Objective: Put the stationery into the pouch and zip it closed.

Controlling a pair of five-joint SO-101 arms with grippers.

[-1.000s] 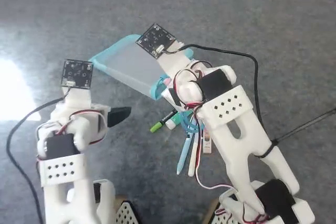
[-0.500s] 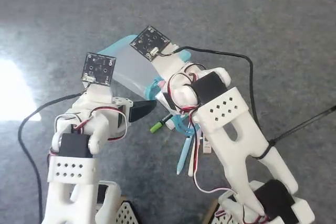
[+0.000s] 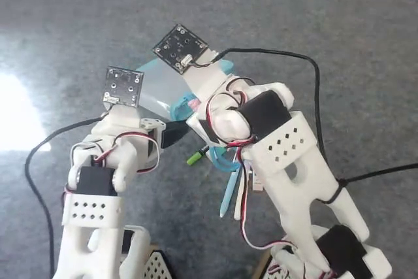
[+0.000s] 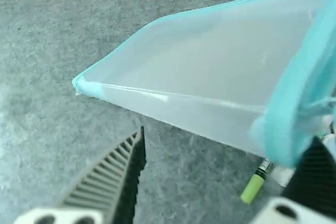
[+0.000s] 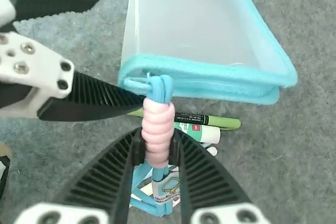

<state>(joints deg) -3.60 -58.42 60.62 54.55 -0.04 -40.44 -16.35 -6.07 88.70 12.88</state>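
Pinching the pink coiled zip pull (image 5: 155,114) tight, the right gripper (image 5: 155,132) held the translucent teal-edged pouch (image 5: 194,19) by its mouth end, likely so the left gripper (image 4: 227,139), jaws spread near that end, could steady it, while the pouch looked empty and the green marker (image 5: 210,121) and other pens (image 3: 228,194) lay on the table (image 3: 366,44)

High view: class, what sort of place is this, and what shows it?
Probably a robotics test bench: a white left arm and right arm fixed side by side, a grey speckled table, and a pouch with pens set out as practice pieces.
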